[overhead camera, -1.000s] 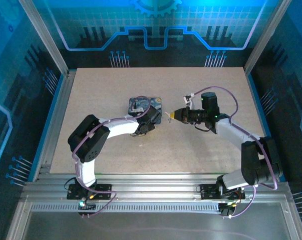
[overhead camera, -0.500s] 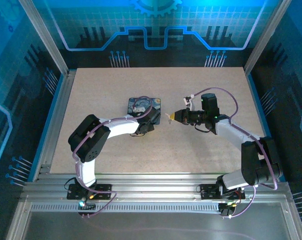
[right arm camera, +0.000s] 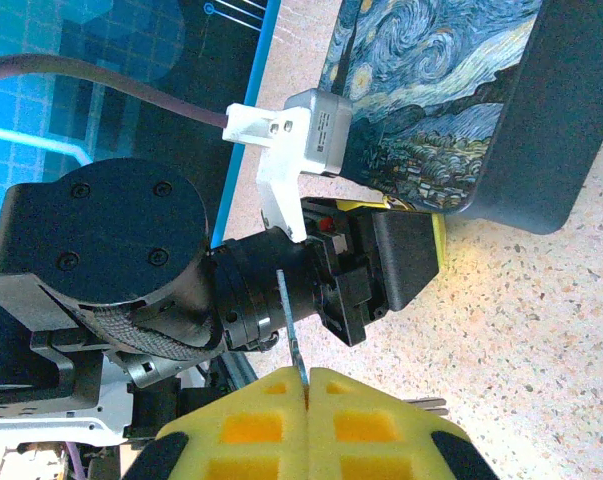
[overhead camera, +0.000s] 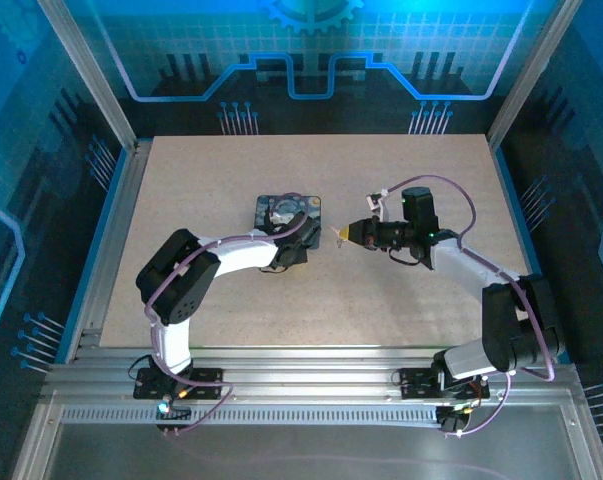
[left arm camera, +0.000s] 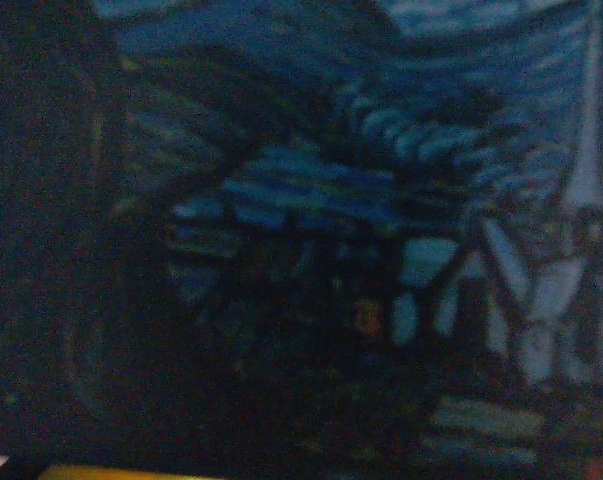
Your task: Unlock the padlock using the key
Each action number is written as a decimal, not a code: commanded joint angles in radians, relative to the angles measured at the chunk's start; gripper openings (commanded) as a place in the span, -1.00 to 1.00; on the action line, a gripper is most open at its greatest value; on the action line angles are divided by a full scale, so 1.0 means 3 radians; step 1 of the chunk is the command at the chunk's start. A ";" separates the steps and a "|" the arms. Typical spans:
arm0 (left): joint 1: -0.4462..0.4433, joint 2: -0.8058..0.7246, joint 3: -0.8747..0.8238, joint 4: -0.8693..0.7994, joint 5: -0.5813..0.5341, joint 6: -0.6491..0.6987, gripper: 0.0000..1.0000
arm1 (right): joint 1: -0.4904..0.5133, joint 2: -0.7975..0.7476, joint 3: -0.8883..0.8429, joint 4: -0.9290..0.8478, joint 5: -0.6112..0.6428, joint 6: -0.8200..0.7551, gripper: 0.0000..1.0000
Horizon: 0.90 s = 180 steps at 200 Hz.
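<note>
Key (right arm camera: 289, 325): a thin silvery blade is sticking out of the seam between two yellow foam pads and pointing toward the opposite arm.
Padlock: too small and too shadowed to be picked out. Its exact place cannot be told.
Right gripper (right arm camera: 307, 378): the jaws are pressing fully together and pinching the key. In the top view the tip is hovering just right of the box.
Left gripper (overhead camera: 307, 240): it is lying low against the box's near right corner and pointing mostly down at the table. Whether its jaws are parted or clamping cannot be told.
Box (overhead camera: 281, 210): dark blue with painted swirls, it is sitting on the table. The left wrist view is catching its painted face dark and blurred.
Table (overhead camera: 201, 180): speckled beige, it is carrying the box.
</note>
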 commanded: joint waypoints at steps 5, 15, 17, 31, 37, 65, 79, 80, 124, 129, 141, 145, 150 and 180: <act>-0.0007 0.0107 -0.0046 0.0030 0.0010 0.0057 -0.21 | -0.0030 -0.0063 0.0002 -0.0037 -0.0014 -0.0043 -1.00; -0.0005 0.0117 -0.0051 0.0029 0.0003 0.0059 -0.17 | -0.0029 -0.0068 0.0002 -0.0047 -0.0010 -0.0040 -1.00; -0.0005 0.0118 -0.0051 0.0032 0.0002 0.0057 -0.16 | -0.0026 -0.0072 0.0002 -0.0048 -0.0013 -0.0040 -1.00; -0.0002 0.0138 -0.0063 0.0062 -0.0003 0.0084 -0.15 | -0.0027 -0.0083 -0.0002 -0.0058 -0.0008 -0.0044 -1.00; -0.0001 0.0148 -0.0063 0.0073 -0.0003 0.0094 -0.15 | -0.0026 -0.0086 0.0002 -0.0066 -0.0008 -0.0045 -1.00; 0.0015 0.0190 -0.0084 0.0126 -0.0011 0.0125 -0.24 | -0.0022 -0.0098 0.0020 -0.0107 -0.0012 -0.0061 -1.00; 0.0033 0.0195 -0.0089 0.0148 -0.0006 0.0131 -0.29 | -0.0020 -0.0107 0.0030 -0.0123 -0.0010 -0.0071 -1.00; 0.0031 0.0195 -0.0089 0.0150 -0.0005 0.0133 -0.30 | -0.0022 -0.0108 0.0031 -0.0124 -0.0010 -0.0071 -1.00; 0.0041 0.0173 -0.0086 0.0151 0.0022 0.0233 -0.75 | -0.0020 -0.0124 0.0034 -0.0145 -0.0005 -0.0073 -1.00; 0.0045 0.0154 -0.0084 0.0140 0.0056 0.0228 -0.79 | -0.0018 -0.0124 0.0033 -0.0154 -0.0005 -0.0080 -1.00; 0.0050 0.0084 -0.0075 0.0092 0.0160 0.0209 -0.83 | -0.0010 -0.0136 0.0028 -0.0206 0.0003 -0.0116 -1.00; 0.0058 0.0054 -0.0061 0.0055 0.0210 0.0188 -0.85 | -0.0003 -0.0142 0.0024 -0.0229 0.0013 -0.0137 -1.00; 0.0073 0.0018 -0.0036 0.0001 0.0294 0.0160 -0.90 | 0.0004 -0.0149 0.0022 -0.0262 0.0023 -0.0163 -1.00; 0.0242 -0.0230 0.0041 -0.0212 0.1145 -0.0135 -1.00 | 0.0009 -0.0262 -0.0112 -0.0336 0.0076 -0.0279 -1.00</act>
